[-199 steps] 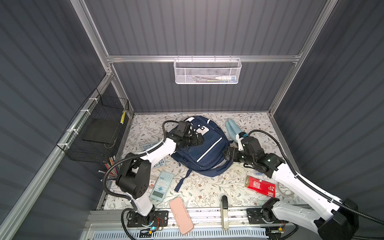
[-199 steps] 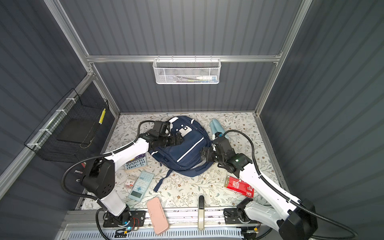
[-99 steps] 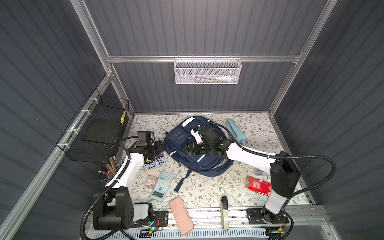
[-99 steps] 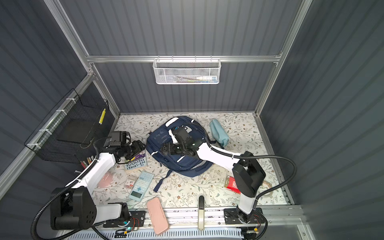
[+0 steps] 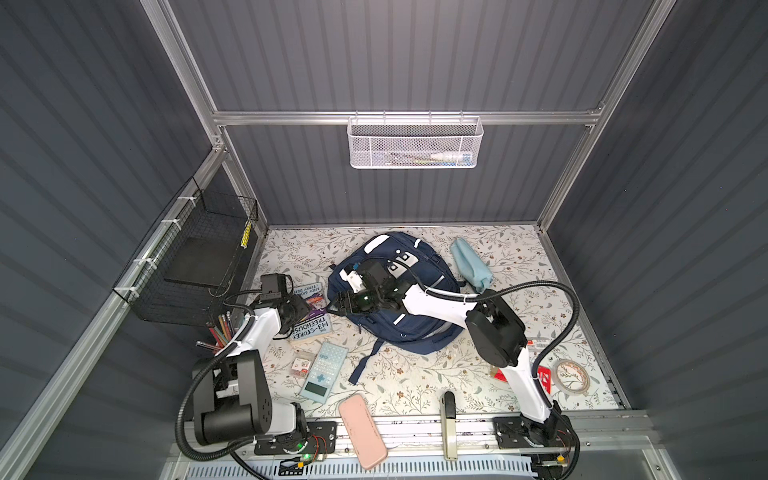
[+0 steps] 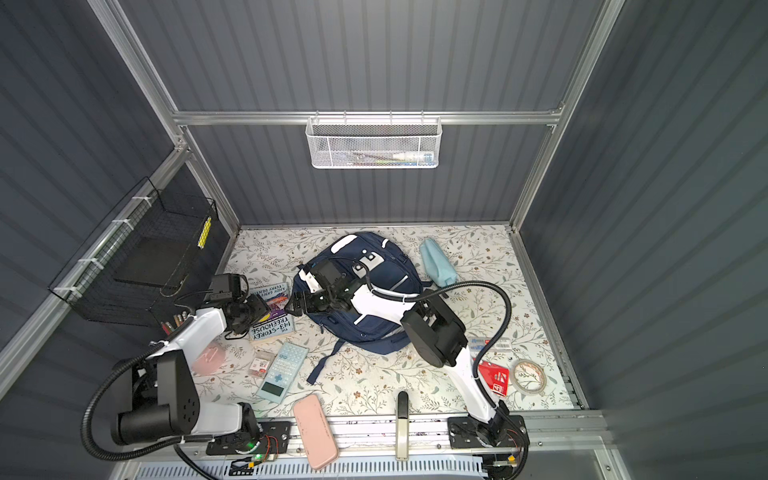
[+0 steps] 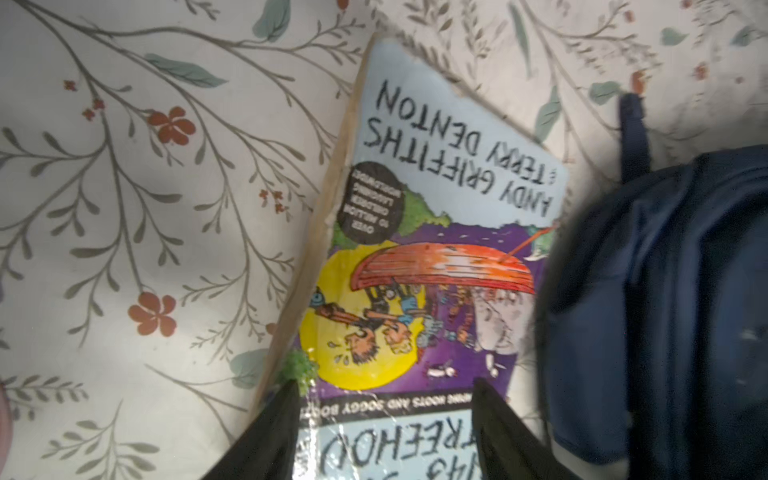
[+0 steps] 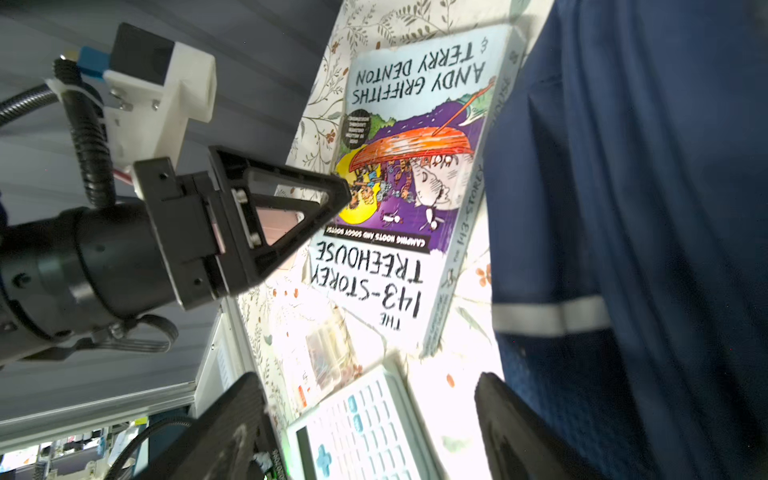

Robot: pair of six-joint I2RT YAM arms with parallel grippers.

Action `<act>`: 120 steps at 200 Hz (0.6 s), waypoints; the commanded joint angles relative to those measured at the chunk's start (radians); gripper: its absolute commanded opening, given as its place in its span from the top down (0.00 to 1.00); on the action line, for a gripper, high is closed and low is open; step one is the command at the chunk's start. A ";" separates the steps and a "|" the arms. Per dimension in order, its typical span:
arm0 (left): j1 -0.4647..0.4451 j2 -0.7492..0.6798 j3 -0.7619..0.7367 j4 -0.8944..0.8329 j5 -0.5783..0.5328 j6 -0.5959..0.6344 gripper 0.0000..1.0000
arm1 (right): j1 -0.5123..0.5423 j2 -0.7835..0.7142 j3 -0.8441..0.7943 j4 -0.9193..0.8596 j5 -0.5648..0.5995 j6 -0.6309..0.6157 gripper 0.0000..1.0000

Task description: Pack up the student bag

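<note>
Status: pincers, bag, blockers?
Left pincer open over the book, nothing held. Right pincer open, empty, beside the student bag. Bag flat; right arm across it.

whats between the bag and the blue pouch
Nothing; only a bare strip of floral mat separates bag and pouch, seen in both top views.

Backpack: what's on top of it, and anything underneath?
The right arm reaches over the backpack, its hand open at the bag's left edge beside the book. A strap trails out in front. Anything underneath is covered by the bag.
</note>
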 commanded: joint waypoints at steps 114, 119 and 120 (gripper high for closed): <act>0.001 0.162 -0.078 0.187 0.026 0.008 0.52 | 0.026 0.292 0.319 -0.262 0.038 0.069 0.36; 0.001 0.164 -0.079 0.189 0.027 0.009 0.52 | 0.026 0.302 0.326 -0.254 0.021 0.080 0.36; 0.001 0.164 -0.080 0.190 0.027 0.008 0.53 | 0.026 0.304 0.327 -0.252 0.017 0.083 0.37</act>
